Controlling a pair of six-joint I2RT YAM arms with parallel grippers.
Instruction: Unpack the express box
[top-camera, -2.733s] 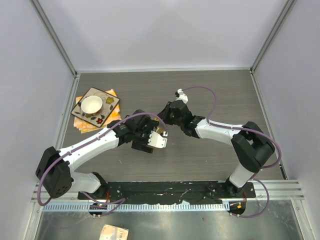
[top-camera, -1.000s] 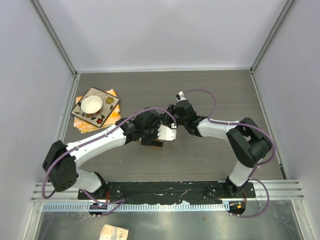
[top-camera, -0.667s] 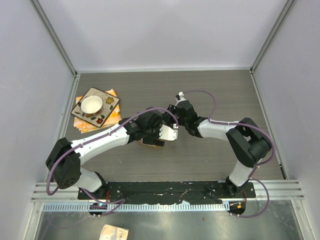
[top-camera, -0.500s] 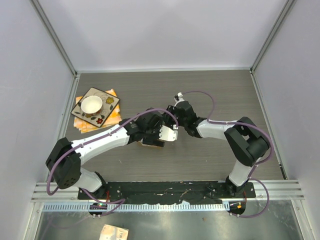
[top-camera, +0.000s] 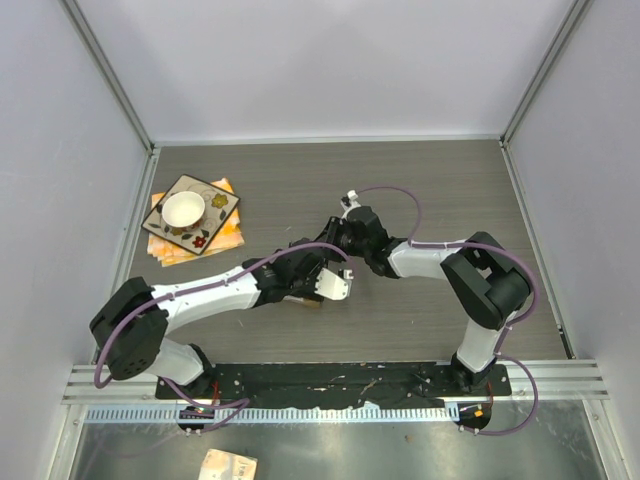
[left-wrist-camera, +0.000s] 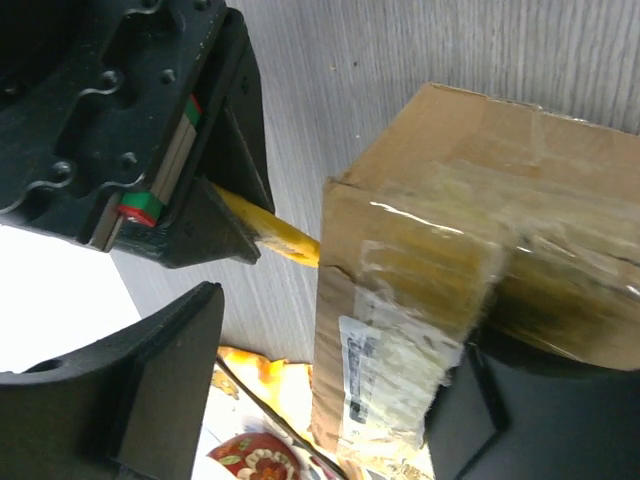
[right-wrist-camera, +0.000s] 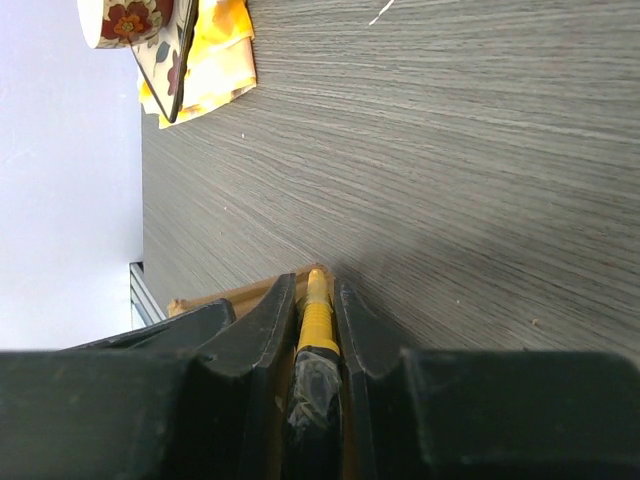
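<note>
The express box (left-wrist-camera: 470, 260) is a small brown taped parcel with a white label (left-wrist-camera: 385, 375), standing on the table. My left gripper (left-wrist-camera: 340, 320) is open and straddles it; one finger (left-wrist-camera: 520, 410) rests on the box and the other (left-wrist-camera: 150, 400) is apart from it. In the top view the box (top-camera: 308, 303) is a sliver under the left gripper (top-camera: 325, 283). My right gripper (right-wrist-camera: 315, 288) is shut on a yellow utility knife (right-wrist-camera: 318, 320), whose tip touches the box's upper edge (right-wrist-camera: 230, 295). The knife (left-wrist-camera: 280, 232) and right gripper (left-wrist-camera: 150, 130) also show in the left wrist view.
A flowered square plate (top-camera: 190, 222) with a bowl, on an orange cloth, lies at the table's far left; it also shows in the right wrist view (right-wrist-camera: 200, 60). Grey walls enclose the table on three sides. Both arms meet at the middle of the table.
My left gripper has shifted a little over the box. My right gripper with the knife has moved left, closer to the box.
</note>
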